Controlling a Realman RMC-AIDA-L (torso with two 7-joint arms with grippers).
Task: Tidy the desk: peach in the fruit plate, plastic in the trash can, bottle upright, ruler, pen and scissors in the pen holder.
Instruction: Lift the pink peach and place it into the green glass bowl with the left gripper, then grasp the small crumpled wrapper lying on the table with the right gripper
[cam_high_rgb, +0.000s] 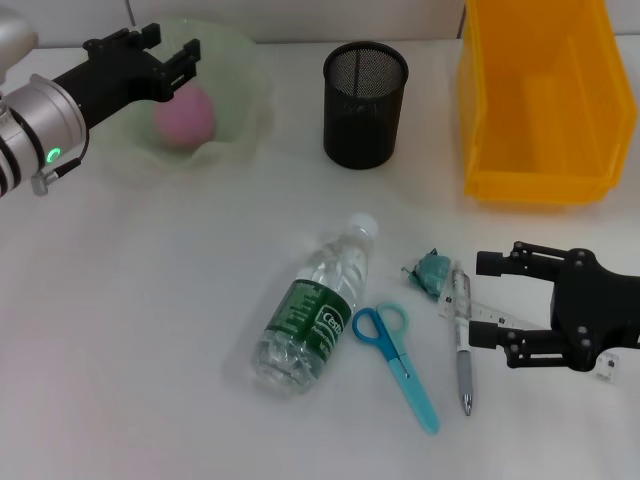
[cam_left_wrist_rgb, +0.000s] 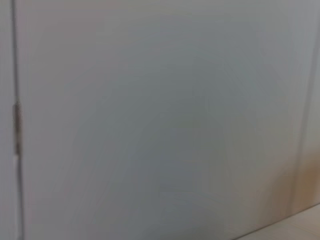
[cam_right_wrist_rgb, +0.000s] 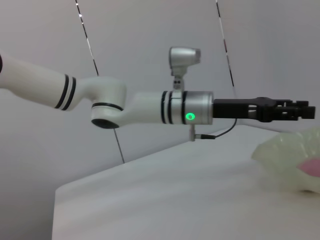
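Head view: left tool (cam_high_rgb: 172, 52) hangs spread over the fruit plate (cam_high_rgb: 245, 110) holding the peach (cam_high_rgb: 185, 115); right tool (cam_high_rgb: 487, 300), spread, is beside the ruler (cam_high_rgb: 488, 318) and pen (cam_high_rgb: 462, 340)

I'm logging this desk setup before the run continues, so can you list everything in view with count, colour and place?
Peach: one, pink, inside the fruit plate.
Fruit plate: one, pale translucent green, far left of the desk.
Pen holder: one, black mesh, far centre.
Trash can: one, yellow bin, far right.
Bottle: one, clear with green label and white cap, lying on its side, near centre.
Scissors: one, blue, right of the bottle.
Plastic: one, crumpled teal scrap, by the pen's top.
Pen: one, grey and clear, right of the scissors.
Ruler: one, clear, partly under the right gripper.
Left gripper: black, open, over the fruit plate.
Right gripper: black, open, beside the pen.
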